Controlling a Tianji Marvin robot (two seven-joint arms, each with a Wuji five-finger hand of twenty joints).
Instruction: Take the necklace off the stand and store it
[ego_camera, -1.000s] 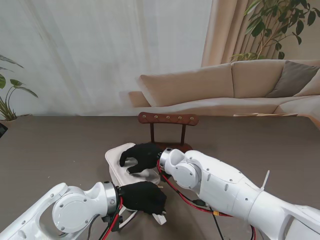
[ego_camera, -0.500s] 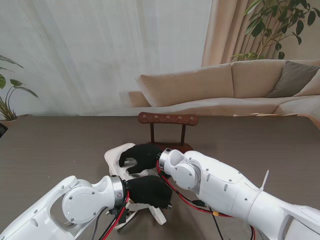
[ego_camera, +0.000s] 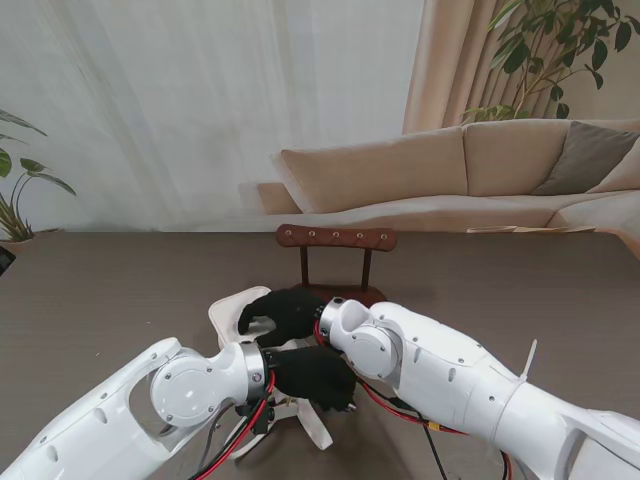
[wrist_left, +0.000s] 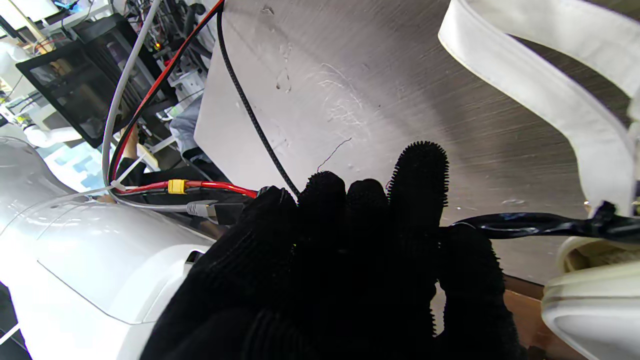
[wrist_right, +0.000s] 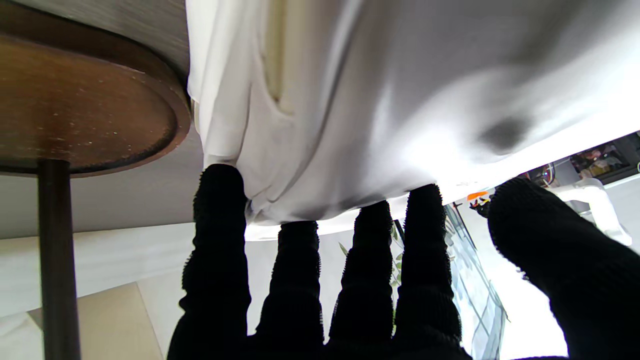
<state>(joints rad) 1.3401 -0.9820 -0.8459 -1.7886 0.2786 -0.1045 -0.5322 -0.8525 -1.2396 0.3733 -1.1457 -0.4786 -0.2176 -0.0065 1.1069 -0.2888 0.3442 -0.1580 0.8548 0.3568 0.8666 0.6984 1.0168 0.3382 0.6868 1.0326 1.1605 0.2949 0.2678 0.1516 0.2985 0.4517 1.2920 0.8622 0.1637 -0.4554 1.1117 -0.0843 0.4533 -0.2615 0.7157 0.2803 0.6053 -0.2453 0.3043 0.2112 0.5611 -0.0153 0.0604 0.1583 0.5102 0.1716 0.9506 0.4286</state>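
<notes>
The wooden stand (ego_camera: 336, 262) sits at the middle of the table (ego_camera: 120, 290), a dark brown crossbar with a row of small pegs on two thin posts over a round base; nothing can be seen hanging from it, and the necklace cannot be made out in any view; just beside the base, nearer to me, lies a soft white bag (ego_camera: 232, 312) with a strap; no brand or writing can be read on either; the right hand (ego_camera: 283, 314), in a black knitted glove, rests on the bag with its fingers (wrist_right: 220, 235) spread apart, tips touching the white rim, holding nothing visible; the left hand (ego_camera: 312, 375), also gloved, hangs nearer to me at the bag's near edge, its fingers (wrist_left: 417, 190) pressed together side by side and curled; whether it pinches anything I cannot tell.
</notes>
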